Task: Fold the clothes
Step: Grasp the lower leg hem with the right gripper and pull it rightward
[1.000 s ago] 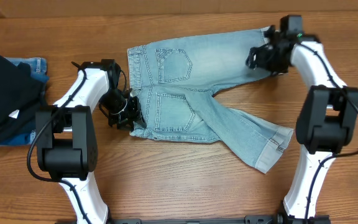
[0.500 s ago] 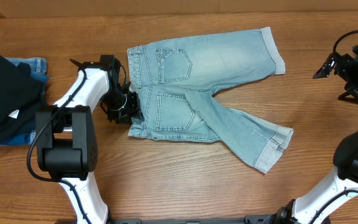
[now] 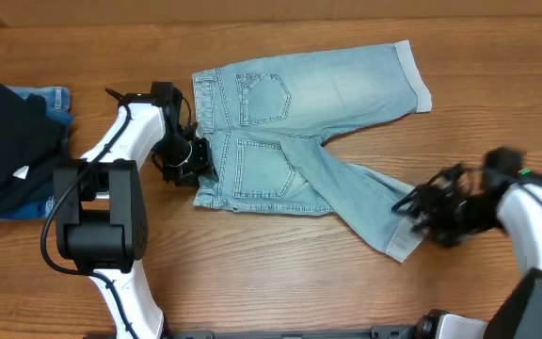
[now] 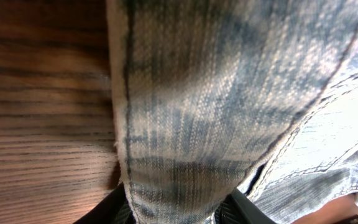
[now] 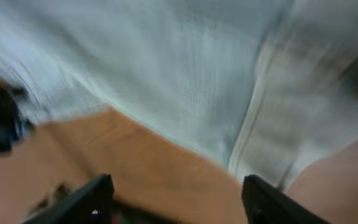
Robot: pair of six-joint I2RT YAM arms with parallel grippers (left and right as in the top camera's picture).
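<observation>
The pale light-blue denim shorts (image 3: 299, 104) lie flat, back pockets up, with the waistband to the left and both cuffed legs spread to the right. My left gripper (image 3: 196, 169) is part open around the lower corner of the waistband. Denim (image 4: 197, 93) fills the left wrist view and sits between the jaws (image 4: 179, 211). My right gripper (image 3: 420, 209) is blurred beside the cuff of the lower leg. In the right wrist view its jaws (image 5: 176, 199) are wide open and empty over bare wood. The cuff (image 5: 185, 81) lies just ahead of them.
A black garment with a small white tag (image 3: 3, 141) lies on darker blue folded denim (image 3: 53, 98) at the far left edge. The wooden table (image 3: 280, 273) shows bare in front of the shorts.
My right arm left the upper leg's cuff, swung out to the right, then came down to the lower leg's cuff. The left gripper stayed on the waistband. The shorts barely shifted.
</observation>
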